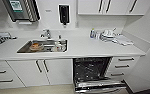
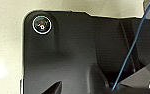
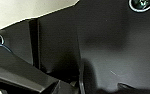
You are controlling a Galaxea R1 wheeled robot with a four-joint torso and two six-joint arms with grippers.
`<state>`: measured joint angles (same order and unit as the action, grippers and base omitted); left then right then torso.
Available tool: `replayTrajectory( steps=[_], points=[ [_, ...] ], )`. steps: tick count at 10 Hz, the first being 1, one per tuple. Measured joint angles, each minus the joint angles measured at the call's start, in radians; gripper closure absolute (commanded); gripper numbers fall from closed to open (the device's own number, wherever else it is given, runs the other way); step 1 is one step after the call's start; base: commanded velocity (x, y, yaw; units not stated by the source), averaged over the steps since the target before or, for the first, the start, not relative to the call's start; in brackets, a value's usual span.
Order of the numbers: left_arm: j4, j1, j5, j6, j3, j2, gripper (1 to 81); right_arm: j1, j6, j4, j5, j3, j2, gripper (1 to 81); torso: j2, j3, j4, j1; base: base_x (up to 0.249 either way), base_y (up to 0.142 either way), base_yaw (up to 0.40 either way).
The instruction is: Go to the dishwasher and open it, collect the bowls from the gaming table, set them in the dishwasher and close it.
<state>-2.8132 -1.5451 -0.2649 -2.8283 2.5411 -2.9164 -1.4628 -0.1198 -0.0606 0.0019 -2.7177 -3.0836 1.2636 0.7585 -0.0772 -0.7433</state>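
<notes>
glossy steel dishwasher (image 1: 98, 86) door, shiny metal sink (image 1: 43, 46), smooth white matt countertop (image 1: 91, 47).

Left wrist: dark robot plate (image 2: 73, 52) with round fitting (image 2: 41, 24) at its corner, blue cable (image 2: 131, 47) running across it. Right wrist: same dark plate (image 3: 111, 45), jointed bar (image 3: 18, 77) beside it. Fingers not discernible.

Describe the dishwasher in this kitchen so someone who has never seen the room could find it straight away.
Start at the long white counter with the steel sink set into it. Below the counter, to the right of the sink, sits the dishwasher, between the white cupboard doors and a stack of white drawers. It is the one dark opening in that white row, with its door folded down towards the floor.
</notes>
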Motion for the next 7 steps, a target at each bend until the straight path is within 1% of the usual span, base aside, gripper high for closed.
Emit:
replayTrajectory(
  steps=[7],
  points=[
    [0.000,0.013,-0.004,0.000,0.000,-0.001,1.0,0.008,0.000,0.000,0.005,0.000,-0.009,1.0,-0.243,0.001,0.000,0.157,0.000,0.000,0.000]
  ],
)
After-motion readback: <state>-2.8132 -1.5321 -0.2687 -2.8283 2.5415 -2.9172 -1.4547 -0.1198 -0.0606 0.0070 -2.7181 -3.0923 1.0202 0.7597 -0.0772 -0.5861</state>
